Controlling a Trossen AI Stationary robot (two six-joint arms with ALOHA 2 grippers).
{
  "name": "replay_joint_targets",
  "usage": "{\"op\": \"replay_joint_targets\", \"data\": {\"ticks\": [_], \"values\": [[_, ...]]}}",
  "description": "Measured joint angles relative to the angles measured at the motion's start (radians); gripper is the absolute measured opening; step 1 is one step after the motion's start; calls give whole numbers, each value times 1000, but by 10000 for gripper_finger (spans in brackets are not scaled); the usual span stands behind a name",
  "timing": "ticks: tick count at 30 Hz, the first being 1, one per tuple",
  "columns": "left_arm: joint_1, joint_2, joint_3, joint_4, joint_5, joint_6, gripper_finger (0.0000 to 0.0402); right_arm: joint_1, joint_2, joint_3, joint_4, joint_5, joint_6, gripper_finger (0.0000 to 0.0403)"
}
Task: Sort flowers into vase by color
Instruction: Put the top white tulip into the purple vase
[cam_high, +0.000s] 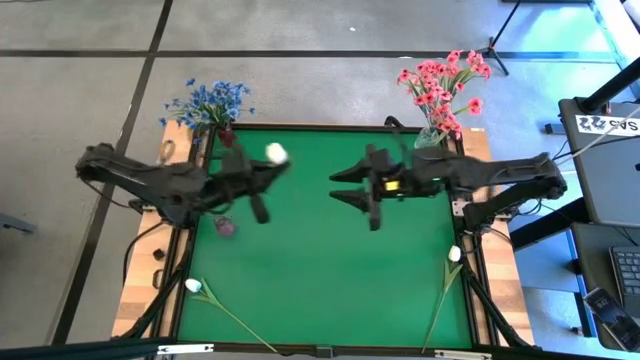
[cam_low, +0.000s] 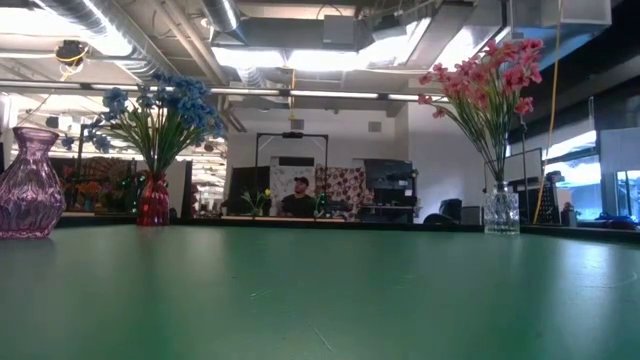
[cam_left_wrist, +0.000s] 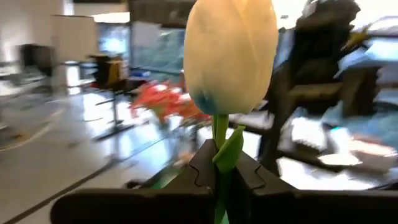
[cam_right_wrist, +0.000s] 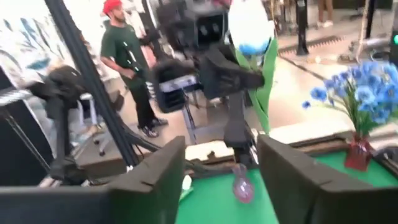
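Green desk (cam_high: 320, 270): left claw (cam_left_wrist: 219, 177) clamped white bud's (cam_left_wrist: 230, 56) stem; right claw (cam_right_wrist: 221, 171) hung released nearby; two white buds lay near.

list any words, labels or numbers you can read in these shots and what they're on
"SVS", roughly; only partly legible: white label on the grey unit beside the table's right edge, high view.
Keyboard at the right edge, high view: key markings too small to read.
Low view and both wrist views: no readable text; the room behind is too blurred.
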Motion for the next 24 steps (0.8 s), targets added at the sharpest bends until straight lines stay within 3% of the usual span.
{"op": "replay_joint_targets", "data": {"ticks": [5,8,15,21,24], "values": [[-180,-149,1,-373,-284,-139,5,78,-38,1,-33,128,-27,233],[-292,-191,1,-576,-353,-247,5,121,-44,0,-49,227,-28,240],[-436,-321,0,-719,-341,-290,5,153,-41,0,-67,309,19,241],[-527,-417,0,-889,-315,-380,5,152,-41,0,-126,311,132,241],[-552,-465,0,-914,-272,-353,6,152,-40,0,-171,311,194,241]]}}
